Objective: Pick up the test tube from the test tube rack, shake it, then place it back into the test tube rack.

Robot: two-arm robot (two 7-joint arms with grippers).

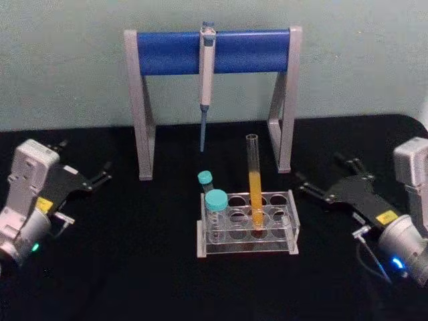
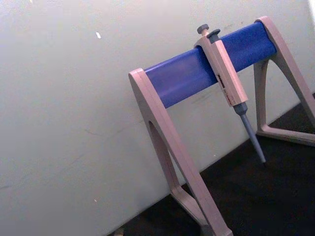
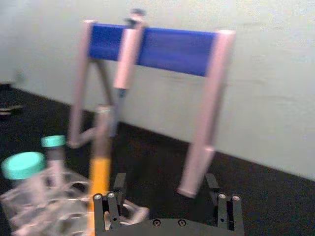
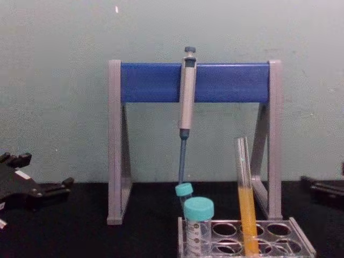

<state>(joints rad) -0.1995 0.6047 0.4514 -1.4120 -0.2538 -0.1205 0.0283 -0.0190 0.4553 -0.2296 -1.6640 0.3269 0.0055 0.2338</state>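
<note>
Both jaws are gaping wide: the left gripper (image 1: pixel 105 175) is lying low at the table's left, the right gripper (image 1: pixel 319 182) opposite. Between them, the test tube (image 1: pixel 255 187) is standing nearly upright in the rack (image 1: pixel 289 204), mouth up.

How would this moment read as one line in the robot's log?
stage: before pickup | test tube: standing in test tube rack | left gripper: open, parked left | right gripper: open, right of rack

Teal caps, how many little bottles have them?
2. Both stand at the left end of the test tube rack: the bigger teal-capped vial at the front, the smaller teal-capped vial just behind it.
</note>
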